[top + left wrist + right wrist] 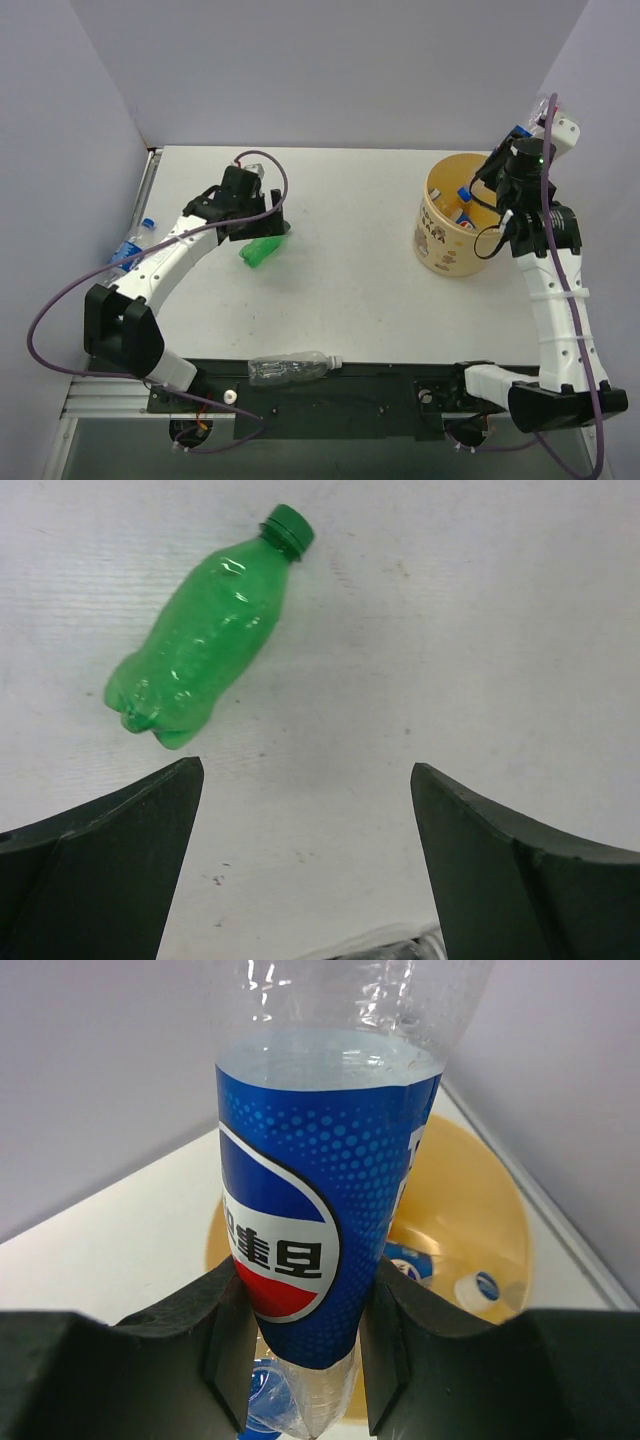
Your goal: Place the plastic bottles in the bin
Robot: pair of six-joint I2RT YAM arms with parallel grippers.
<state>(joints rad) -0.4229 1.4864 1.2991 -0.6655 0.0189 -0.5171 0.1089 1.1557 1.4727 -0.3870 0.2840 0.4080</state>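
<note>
Pinching a clear, blue-labelled plastic bottle (320, 1220) in the right gripper (300, 1330) above the round tan bin (445, 255) at frame right. Hovering with the left gripper (305, 860) spread wide, empty, near a green plastic bottle (200, 640) lying left of centre.

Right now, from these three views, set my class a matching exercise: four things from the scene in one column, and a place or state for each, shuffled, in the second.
Things
1. green bottle
2. plain clear bottle
3. bin
4. Pepsi bottle over the bin

Places or states
A. clamped between the right arm's jaws
B. lying at the near edge of the table
C. standing on the right, blue-capped bottles inside
D. lying by the left arm's open jaws

Pairs: 1-D, 2-B, 3-C, 4-A
</note>
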